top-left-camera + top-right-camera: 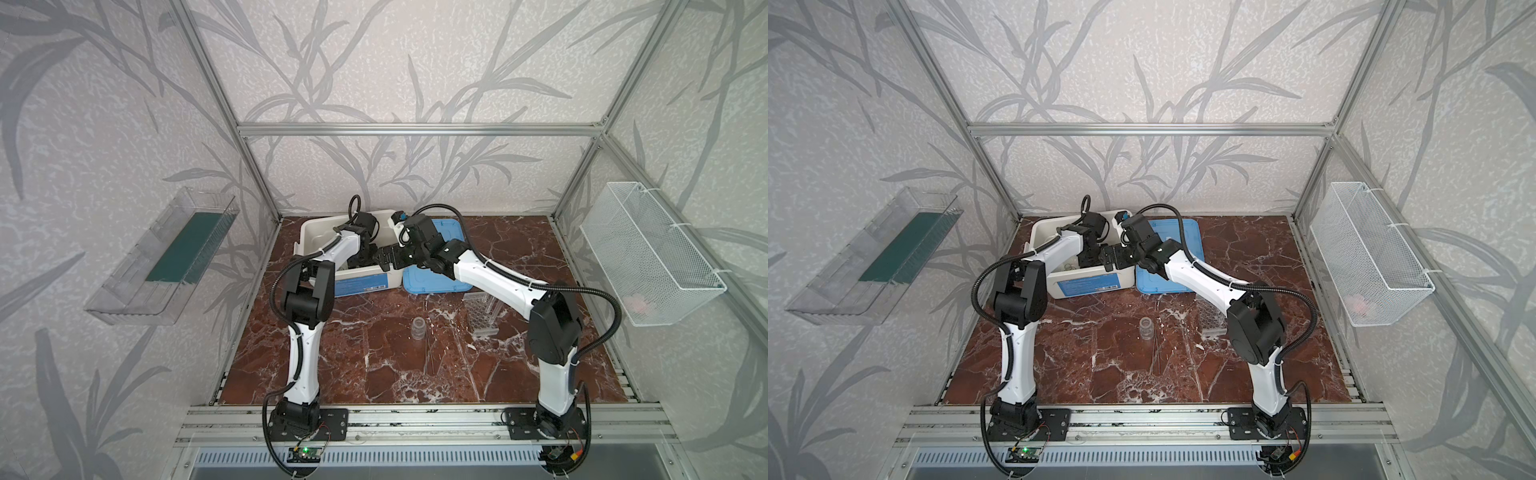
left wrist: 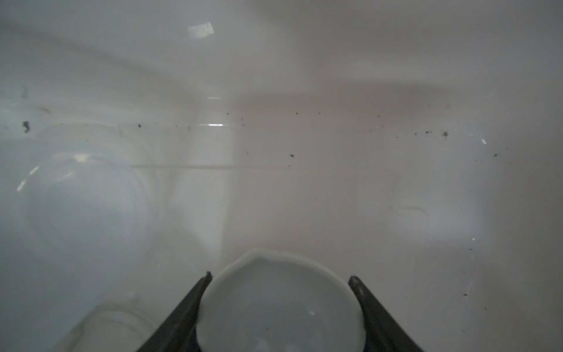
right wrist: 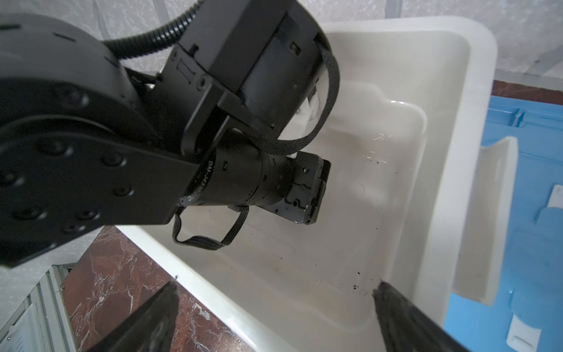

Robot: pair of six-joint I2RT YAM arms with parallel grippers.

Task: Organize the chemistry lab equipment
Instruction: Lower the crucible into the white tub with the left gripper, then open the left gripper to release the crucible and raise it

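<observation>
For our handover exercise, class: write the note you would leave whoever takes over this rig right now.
Left tool: closed on the white domed dish, low inside the white tub.
Right tool: open, empty, over the tub's rim.
Round glass vessel lies in the tub.
Clear jar and multi-hole rack stand on the table.
Done: dish gripped.
Left: release the dish; jar and rack untouched.

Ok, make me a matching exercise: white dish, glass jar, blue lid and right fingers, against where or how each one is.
1 white dish
2 glass jar
3 blue lid
4 right fingers

A flat on the table beside the tub
B spread wide, empty
C gripped by the left fingers
D upright on the table

Pairs: 1-C, 2-D, 3-A, 4-B.
</observation>
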